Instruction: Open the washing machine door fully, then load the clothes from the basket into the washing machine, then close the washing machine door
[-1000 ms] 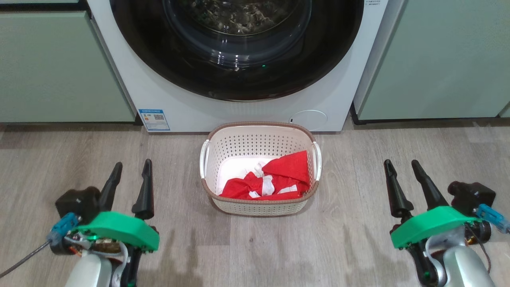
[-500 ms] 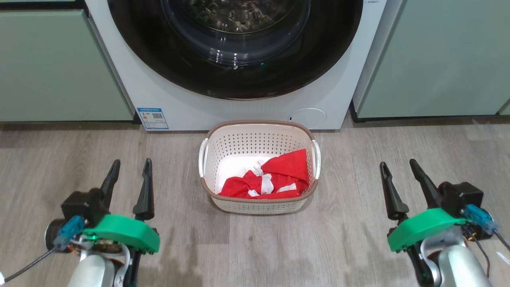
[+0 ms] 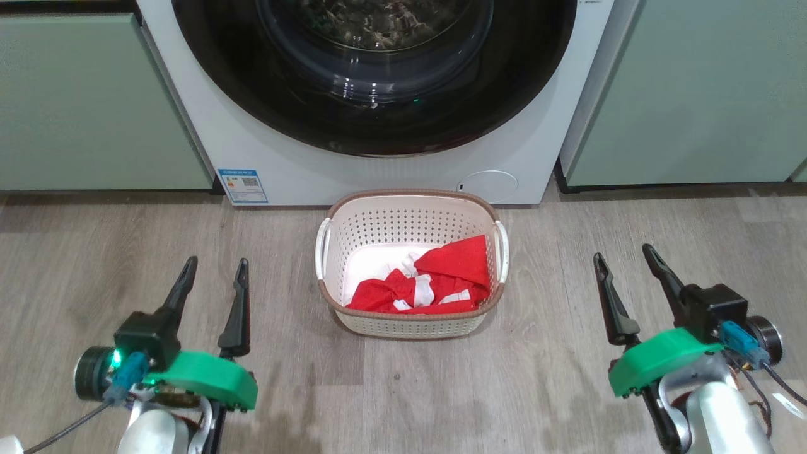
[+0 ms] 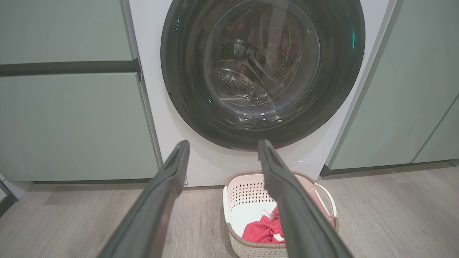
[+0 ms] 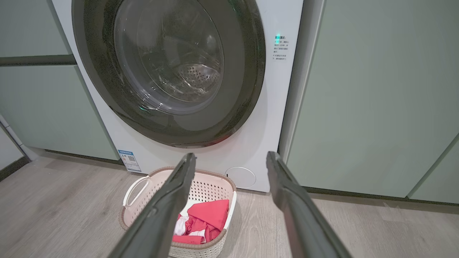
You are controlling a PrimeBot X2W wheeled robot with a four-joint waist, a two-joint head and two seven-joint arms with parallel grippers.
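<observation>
Two grippers hang low over the wooden floor (image 3: pixel 567 391), the left gripper (image 3: pixel 217 261) and the right gripper (image 3: pixel 621 252), each with fingers spread apart and holding nothing. Between them stands the basket (image 3: pixel 410 214), just before the washing machine (image 3: pixel 302 170), with the red clothes (image 3: pixel 441 284) heaped in its near right part. The washing machine door (image 3: pixel 252 94) is shut.

Bright, even light falls from above. The glossy black round washing machine door (image 3: pixel 378 94) carries small white glints at 6 o'clock in the head view. Soft shadows lie on the grey wood-look floor (image 3: pixel 555 391) at 7 o'clock of the cream perforated plastic basket (image 3: pixel 410 325). Wrist views tilt outward the edges of the pale green cabinet (image 4: pixel 71 122).
</observation>
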